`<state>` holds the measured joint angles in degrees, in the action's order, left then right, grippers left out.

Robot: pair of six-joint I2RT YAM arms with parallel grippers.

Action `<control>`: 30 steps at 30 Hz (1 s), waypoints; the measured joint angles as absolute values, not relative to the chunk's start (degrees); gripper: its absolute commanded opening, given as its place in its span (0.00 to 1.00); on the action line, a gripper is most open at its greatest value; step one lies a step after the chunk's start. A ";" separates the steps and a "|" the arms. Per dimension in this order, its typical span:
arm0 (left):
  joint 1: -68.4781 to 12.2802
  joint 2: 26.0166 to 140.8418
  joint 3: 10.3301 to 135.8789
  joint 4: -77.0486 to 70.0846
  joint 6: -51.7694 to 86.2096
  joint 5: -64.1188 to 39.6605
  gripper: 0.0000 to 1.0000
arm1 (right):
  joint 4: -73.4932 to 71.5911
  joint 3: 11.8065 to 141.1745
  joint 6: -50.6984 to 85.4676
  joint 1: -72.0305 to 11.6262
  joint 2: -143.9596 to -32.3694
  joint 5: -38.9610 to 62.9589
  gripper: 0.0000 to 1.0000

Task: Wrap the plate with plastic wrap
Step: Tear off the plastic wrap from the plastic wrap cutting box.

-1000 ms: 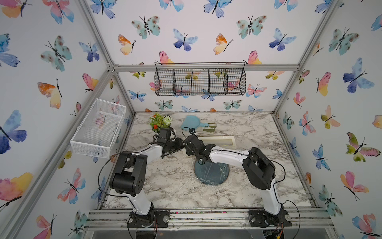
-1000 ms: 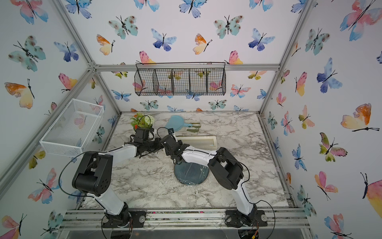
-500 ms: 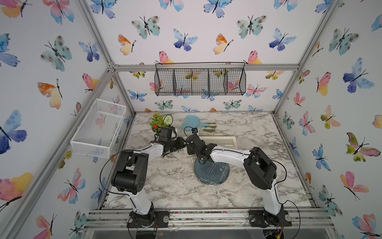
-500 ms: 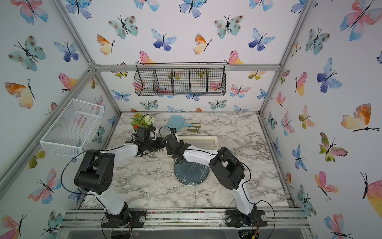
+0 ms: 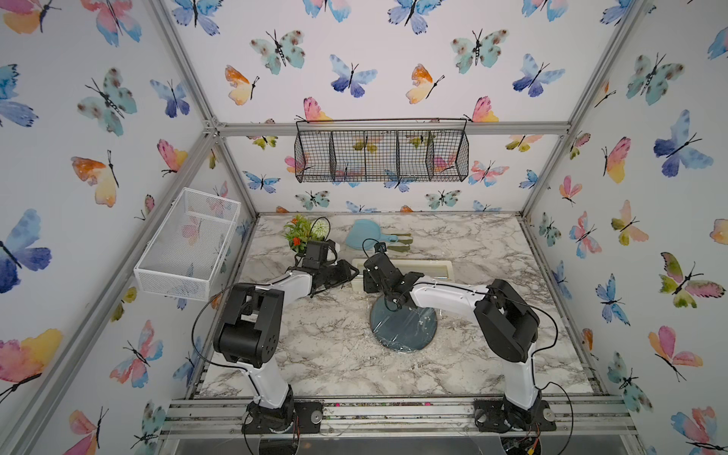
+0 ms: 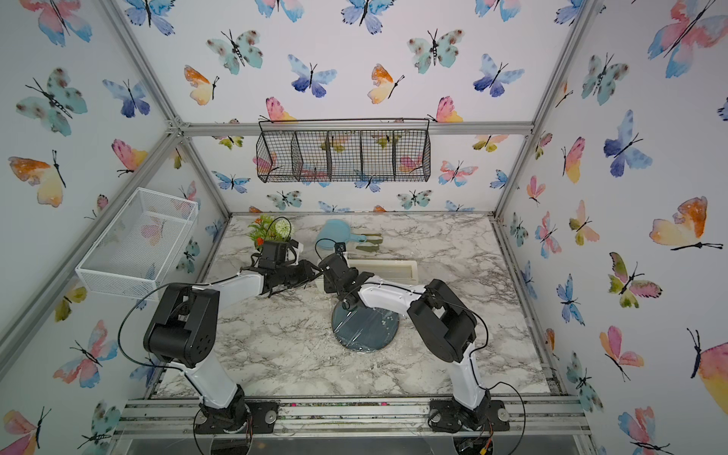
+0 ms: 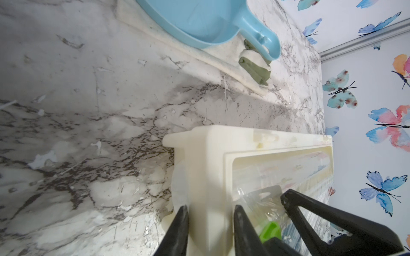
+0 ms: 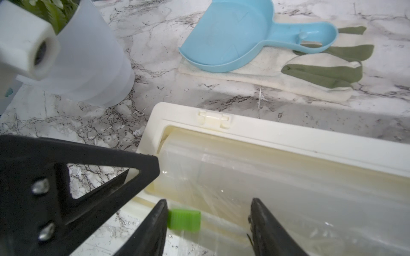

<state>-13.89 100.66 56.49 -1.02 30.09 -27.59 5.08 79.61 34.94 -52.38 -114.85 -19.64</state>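
your left claw (image 7: 210,208) narrowly straddles one end of the dispenser box (image 7: 210,155), grip unclear, and your right claw (image 8: 209,201) stands wide over the plastic wrap (image 8: 288,199).

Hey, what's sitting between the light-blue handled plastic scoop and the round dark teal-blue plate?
The long cream-white plastic dispenser box lies between them, set crosswise; both top views show it.
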 measured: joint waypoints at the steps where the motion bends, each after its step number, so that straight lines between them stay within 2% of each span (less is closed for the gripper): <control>1: -13.87 100.66 56.49 -1.02 30.06 -27.64 0.32 | 4.78 79.29 34.94 -52.29 -114.72 -19.46 0.59; 15: -13.54 101.23 56.95 -1.02 29.85 -28.60 0.30 | 5.78 75.35 33.91 -48.84 -111.22 -18.46 0.58; 25: -13.45 101.25 57.01 -1.02 29.80 -28.91 0.32 | 9.39 76.90 31.42 -47.64 -110.41 -14.90 0.65; 30: -13.45 101.16 56.88 -0.95 29.91 -28.84 0.37 | 12.10 78.02 30.41 -46.50 -109.80 -11.92 0.69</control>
